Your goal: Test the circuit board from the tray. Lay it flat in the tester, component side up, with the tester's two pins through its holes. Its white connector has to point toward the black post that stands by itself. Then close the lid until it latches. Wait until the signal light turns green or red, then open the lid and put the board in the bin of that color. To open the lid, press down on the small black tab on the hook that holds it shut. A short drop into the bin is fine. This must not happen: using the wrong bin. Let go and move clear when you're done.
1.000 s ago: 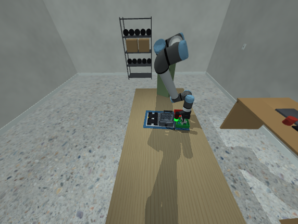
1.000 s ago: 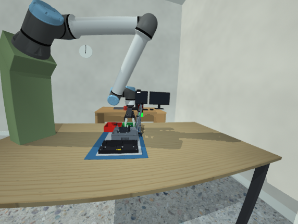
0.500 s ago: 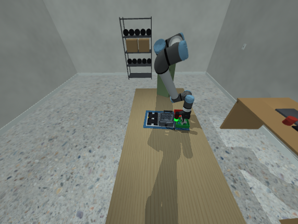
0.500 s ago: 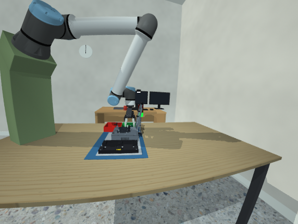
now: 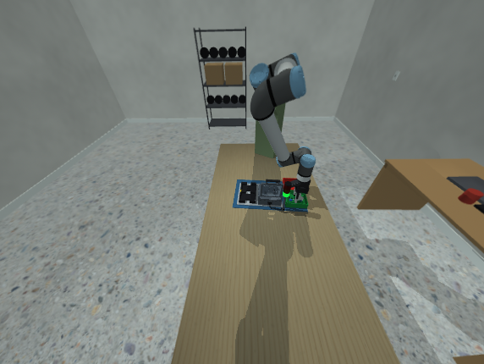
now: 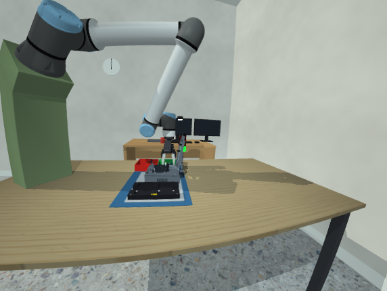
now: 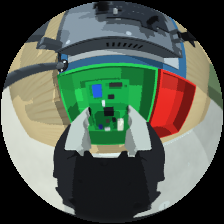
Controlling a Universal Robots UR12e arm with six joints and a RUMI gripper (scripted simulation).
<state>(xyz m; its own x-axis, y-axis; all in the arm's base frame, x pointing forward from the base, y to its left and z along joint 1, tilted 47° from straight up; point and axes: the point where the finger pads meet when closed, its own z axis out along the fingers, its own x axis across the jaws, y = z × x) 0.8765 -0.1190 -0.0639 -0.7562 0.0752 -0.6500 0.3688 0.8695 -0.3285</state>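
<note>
The robot's arm (image 5: 272, 137) (image 6: 170, 81) is showing pale grey, rounded tubes between dark grey joints, with light blue caps covering the joint ends and thin black bands ringing the housings. Its gripper (image 5: 299, 197) (image 6: 168, 160) (image 7: 108, 106) is wearing a black, blocky body and pale grey, tapering fingers. Small dark marks are dotting the cap (image 6: 60, 16) on the left, near the base.
</note>
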